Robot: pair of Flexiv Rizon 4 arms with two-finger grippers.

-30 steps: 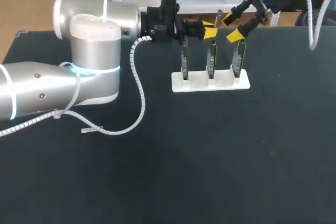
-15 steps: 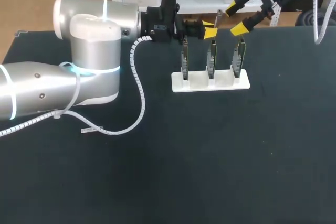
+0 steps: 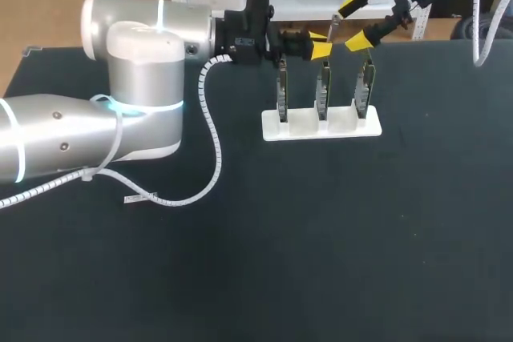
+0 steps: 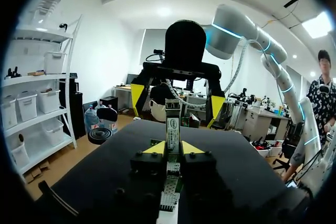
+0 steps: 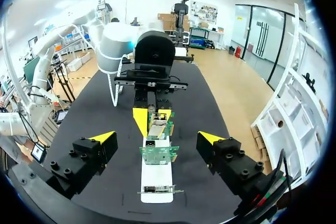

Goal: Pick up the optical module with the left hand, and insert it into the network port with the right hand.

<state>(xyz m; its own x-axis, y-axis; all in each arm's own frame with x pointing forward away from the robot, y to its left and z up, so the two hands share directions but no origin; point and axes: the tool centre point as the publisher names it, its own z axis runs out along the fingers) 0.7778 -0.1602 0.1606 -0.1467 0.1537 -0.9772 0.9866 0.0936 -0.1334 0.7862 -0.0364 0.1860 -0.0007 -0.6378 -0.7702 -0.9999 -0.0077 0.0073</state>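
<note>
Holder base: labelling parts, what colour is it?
The holder base is white; head view shows it best.

A slim silvery optical module (image 3: 332, 26) is being gripped between the closed yellow tips of the left gripper (image 3: 319, 46), near the top of the middle of three green circuit boards (image 3: 323, 90). These are being held upright in a white slotted rack (image 3: 321, 128) on the black table (image 3: 321, 238). The right gripper (image 3: 353, 23) is being held spread just beside the module.

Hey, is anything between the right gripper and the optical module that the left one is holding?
Nothing visible. The right gripper is open just beyond the optical module, which the left gripper holds upright. The circuit boards in the white rack stand lower.
</note>
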